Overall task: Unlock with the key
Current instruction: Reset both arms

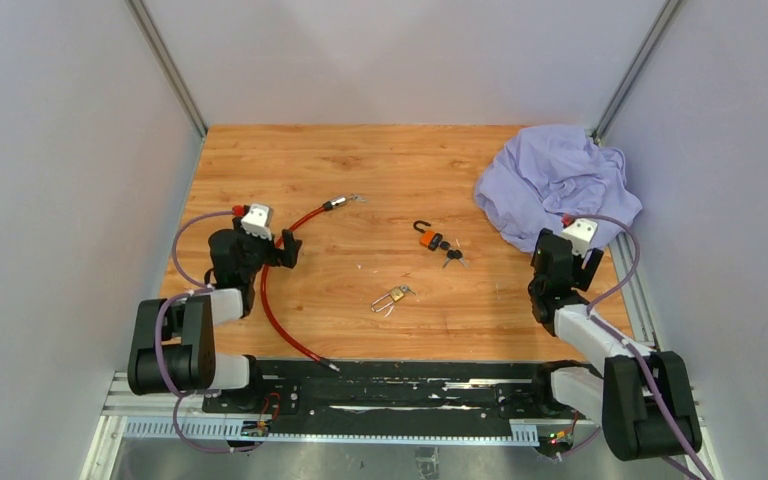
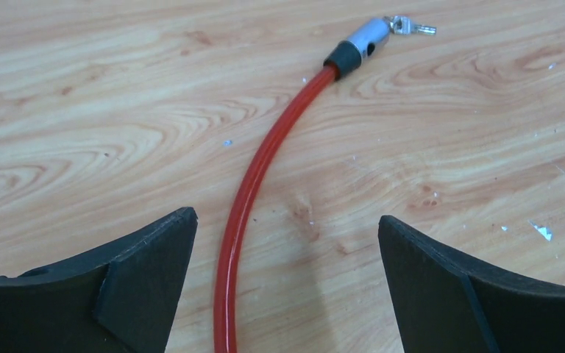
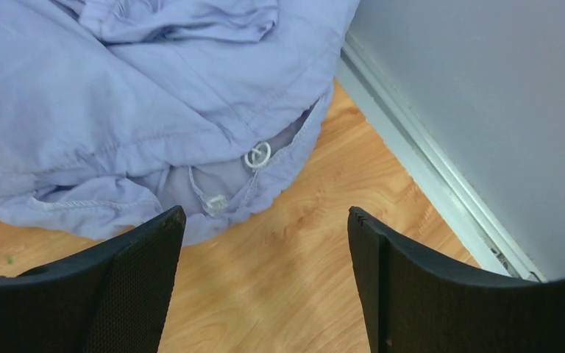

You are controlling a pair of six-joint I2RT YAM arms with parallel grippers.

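A small orange padlock with an open black shackle lies mid-table, a bunch of keys beside it. A brass padlock lies nearer the front. A red cable lock curves across the left side, and its silver end has a key in it. My left gripper is open just above the wood, with the cable running between its fingers, close to the left one. My right gripper is open over bare wood at the right, empty.
A crumpled lilac shirt lies at the back right, just ahead of the right gripper. A grey wall and its metal rail run close on the right. The left gripper sits near the left wall.
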